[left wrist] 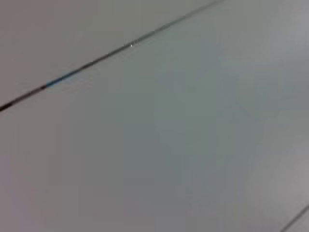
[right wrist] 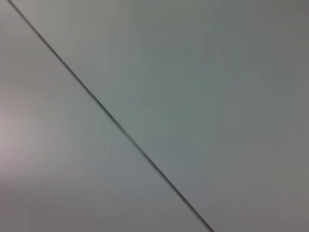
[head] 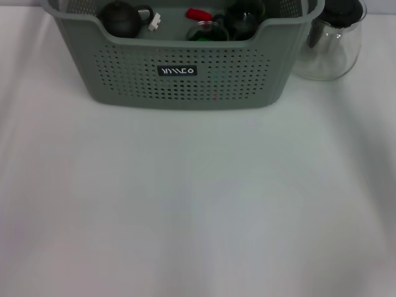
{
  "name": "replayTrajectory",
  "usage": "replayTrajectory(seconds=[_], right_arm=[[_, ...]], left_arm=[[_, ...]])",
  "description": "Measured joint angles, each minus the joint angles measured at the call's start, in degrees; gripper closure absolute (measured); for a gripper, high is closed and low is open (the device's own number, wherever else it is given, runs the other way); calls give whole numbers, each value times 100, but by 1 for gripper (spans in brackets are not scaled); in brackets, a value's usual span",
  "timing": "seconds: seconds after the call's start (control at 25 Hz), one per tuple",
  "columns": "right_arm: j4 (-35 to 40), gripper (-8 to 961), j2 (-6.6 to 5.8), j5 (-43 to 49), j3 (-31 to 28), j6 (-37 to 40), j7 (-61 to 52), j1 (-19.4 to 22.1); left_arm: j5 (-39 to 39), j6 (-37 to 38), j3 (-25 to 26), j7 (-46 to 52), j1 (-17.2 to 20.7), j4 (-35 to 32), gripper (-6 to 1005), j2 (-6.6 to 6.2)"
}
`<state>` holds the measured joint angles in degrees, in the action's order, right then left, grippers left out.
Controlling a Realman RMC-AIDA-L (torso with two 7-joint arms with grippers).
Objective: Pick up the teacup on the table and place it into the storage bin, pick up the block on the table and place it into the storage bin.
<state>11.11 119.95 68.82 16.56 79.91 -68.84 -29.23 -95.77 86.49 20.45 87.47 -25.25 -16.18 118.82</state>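
One big thing dominates: the storage bin (head: 182,68), a grey-green perforated basket standing at the far side of the white table (head: 198,204). It looks stiff and light, with a scooped rim that leaves an easy drop from above.

Just beside the bin, on the robot's right, stands a clear glass jug (head: 331,43) with a dark lid, fragile and best kept clear of.

Inside the bin lie smaller things: a dark round teapot-like piece (head: 120,18) toward its left end, a dark glassy cup shape (head: 241,21) toward its right, and between them a small red piece (head: 198,13), perhaps the block, hard and light. No teacup or block shows on the table in front of the bin, so I judge both already stowed.

Neither gripper appears in any view; the wrist cameras show only plain grey surfaces, so their hold cannot be told.
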Motion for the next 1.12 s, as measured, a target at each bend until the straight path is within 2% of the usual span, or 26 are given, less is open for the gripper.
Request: replayTrajectory(seconds=[0.16, 0.2, 0.4, 0.68, 0.88, 1.12], right_arm=[[-13, 12, 13, 22, 56, -269, 93, -20], [-34, 12, 18, 26, 123, -289, 252, 5], [-65, 12, 30, 28, 310, -241, 596, 66], [-224, 12, 29, 26, 348, -326, 979, 72], [-276, 11, 33, 18, 311, -527, 1026, 77], [-302, 11, 28, 21, 338, -434, 1002, 76]], left_arm=[[10, -84, -133, -577, -2, 8, 166, 95], [41, -104, -127, -904, -3, 13, 166, 154], [73, -71, -116, -1714, -12, 142, 172, 248], [91, -158, 51, -1911, -14, 298, 173, 262], [108, -540, 110, -1903, -10, 299, 173, 266], [139, -413, 113, -1916, 11, 300, 173, 323]])
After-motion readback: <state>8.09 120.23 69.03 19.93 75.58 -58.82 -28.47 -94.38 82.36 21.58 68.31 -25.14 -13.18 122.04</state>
